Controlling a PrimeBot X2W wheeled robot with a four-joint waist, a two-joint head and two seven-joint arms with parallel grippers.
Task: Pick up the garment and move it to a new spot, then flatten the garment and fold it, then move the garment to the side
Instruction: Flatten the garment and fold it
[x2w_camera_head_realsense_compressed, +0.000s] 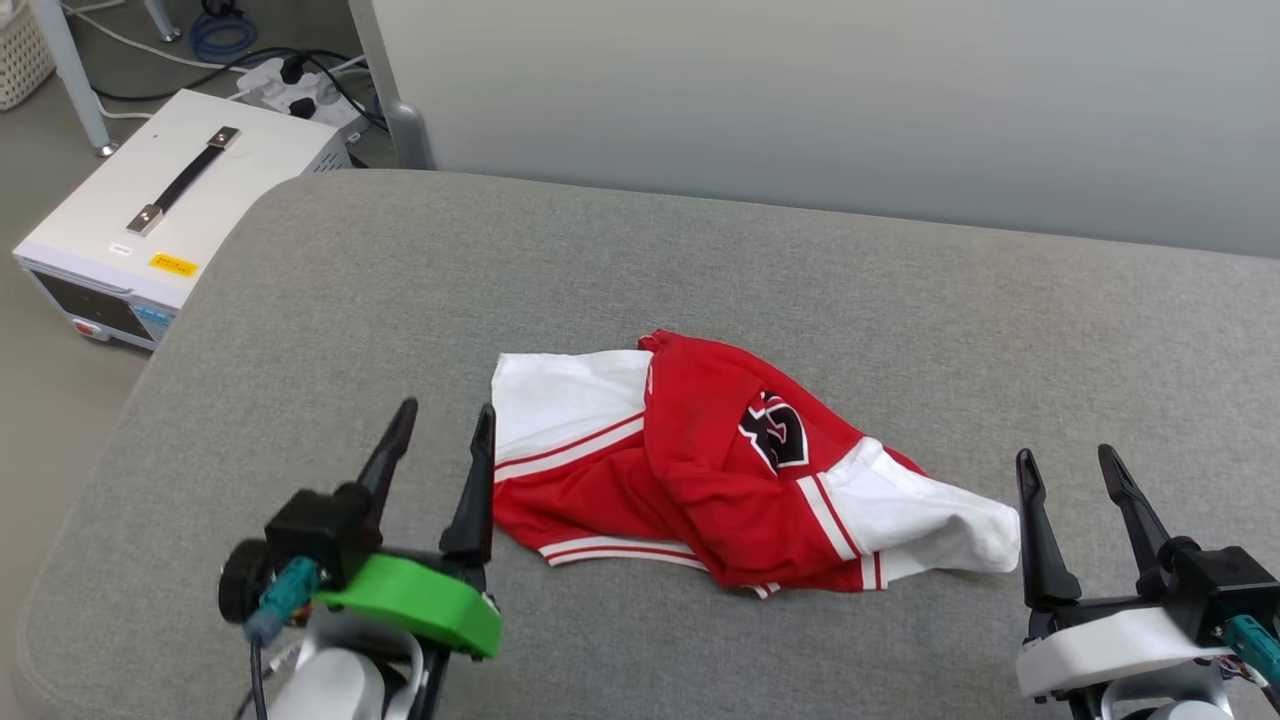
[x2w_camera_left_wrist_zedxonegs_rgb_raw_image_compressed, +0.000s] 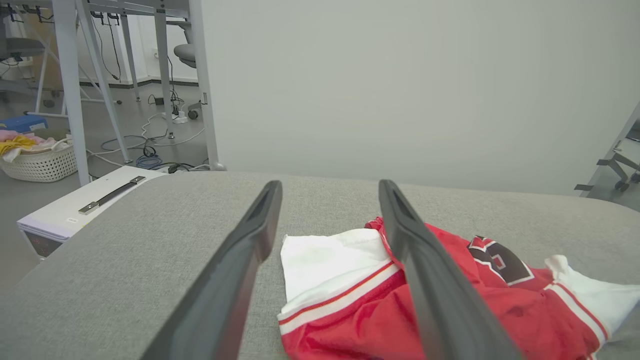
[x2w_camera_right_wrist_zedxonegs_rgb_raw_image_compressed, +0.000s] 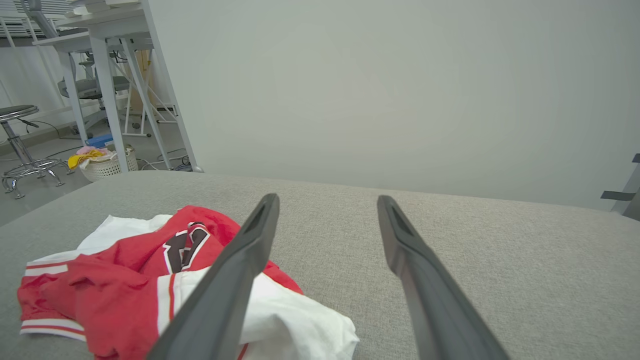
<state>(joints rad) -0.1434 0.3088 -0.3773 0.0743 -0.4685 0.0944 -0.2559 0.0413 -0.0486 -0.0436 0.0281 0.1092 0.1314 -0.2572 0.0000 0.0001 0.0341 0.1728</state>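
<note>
Empty and wide apart, left gripper (x2w_camera_head_realsense_compressed: 447, 406) and right gripper (x2w_camera_head_realsense_compressed: 1063, 453) flank the crumpled T-shirt (x2w_camera_head_realsense_compressed: 700, 460); pinching 1 layer risks bunching.

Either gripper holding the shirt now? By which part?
Nothing held. Left gripper and right gripper are both open, either side of the crumpled garment lying on the grey cushion.
</note>
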